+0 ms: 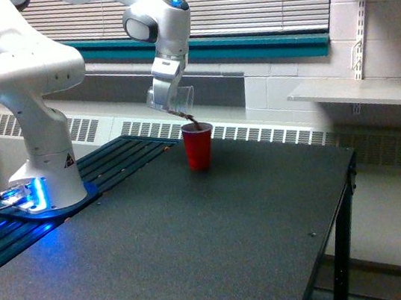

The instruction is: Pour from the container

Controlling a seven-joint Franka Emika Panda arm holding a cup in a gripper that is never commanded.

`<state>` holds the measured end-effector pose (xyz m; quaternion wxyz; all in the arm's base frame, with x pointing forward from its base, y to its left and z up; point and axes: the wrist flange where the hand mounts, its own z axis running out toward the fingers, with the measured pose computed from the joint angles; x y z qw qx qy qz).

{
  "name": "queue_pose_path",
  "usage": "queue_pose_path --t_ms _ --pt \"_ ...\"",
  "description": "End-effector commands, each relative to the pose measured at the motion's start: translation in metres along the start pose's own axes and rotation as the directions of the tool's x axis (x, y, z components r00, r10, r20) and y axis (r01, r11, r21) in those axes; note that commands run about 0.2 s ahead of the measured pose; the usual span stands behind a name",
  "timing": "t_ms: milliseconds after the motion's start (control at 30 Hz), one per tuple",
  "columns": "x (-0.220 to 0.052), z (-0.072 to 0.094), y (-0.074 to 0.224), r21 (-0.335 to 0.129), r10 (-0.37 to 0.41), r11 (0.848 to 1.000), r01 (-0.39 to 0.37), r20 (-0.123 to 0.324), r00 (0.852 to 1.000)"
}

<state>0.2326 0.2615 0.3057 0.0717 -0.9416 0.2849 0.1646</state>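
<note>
Here the clear container hangs tilted just above the red cup, its mouth toward the cup's rim, and brown grains fall from it into the cup. The gripper has its fingers closed on the container. The red cup stands upright on the dark table.

**Container: tipped, contents running out**

Small clear plastic cup, see-through, held in the air and tilted steeply with its mouth down toward the exterior view's right. Brown granular contents sit at the lower lip and fall in a thin stream into the red cup standing upright just below.
</note>
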Motion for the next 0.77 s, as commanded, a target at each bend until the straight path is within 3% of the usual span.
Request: queue_pose_path --t_ms 33,767 --pt "0.003 -0.005 -0.001 -0.003 -0.017 1.000 0.017 0.018 1.000" --pt "0.007 -0.028 0.003 0.046 -0.002 0.999 0.002 0.015 1.000"
